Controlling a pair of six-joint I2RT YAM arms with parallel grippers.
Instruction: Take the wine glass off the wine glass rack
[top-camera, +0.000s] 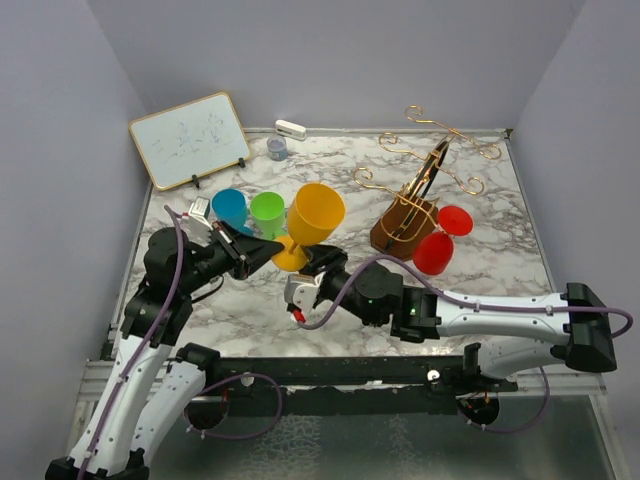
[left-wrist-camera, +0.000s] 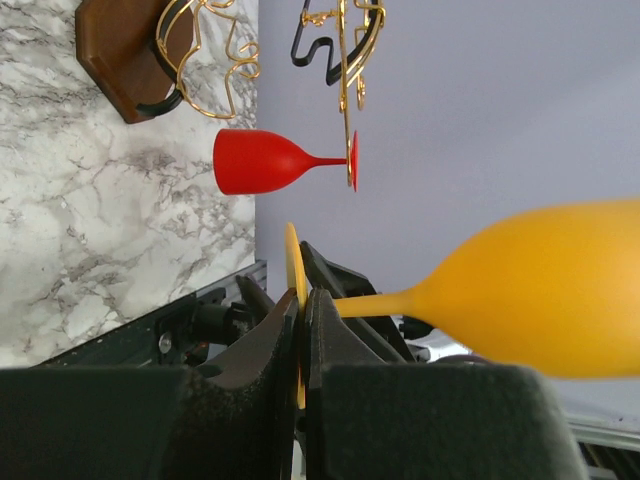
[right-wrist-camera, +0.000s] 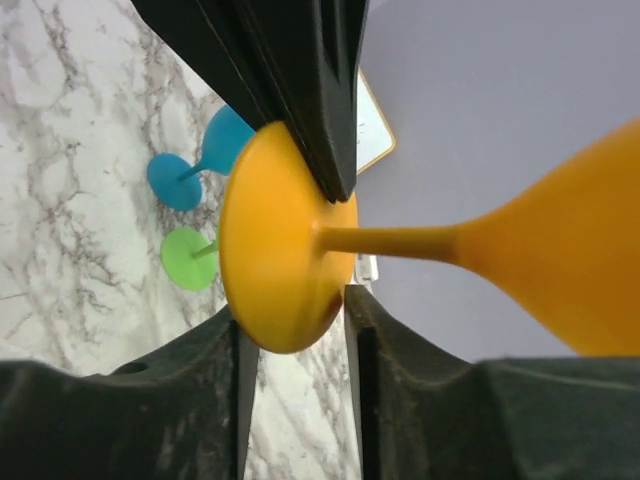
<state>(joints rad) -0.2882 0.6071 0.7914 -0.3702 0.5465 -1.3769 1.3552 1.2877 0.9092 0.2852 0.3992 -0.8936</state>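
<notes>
The orange wine glass (top-camera: 316, 212) is off the wine glass rack (top-camera: 402, 228), bowl up in the air left of the rack. Pinched only at its foot's thin rim, it could pivot and drop onto the worktop (top-camera: 245, 312). The left hand (top-camera: 270, 250), pointing toward the rack, is clamped on that rim; the right hand (top-camera: 308, 262) straddles the foot, jaws apart, holding nothing.

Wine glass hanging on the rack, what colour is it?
The wine glass is red; left wrist view.

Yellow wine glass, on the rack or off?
Off: the left gripper pinches the yellow wine glass by its foot, away from the rack.
</notes>
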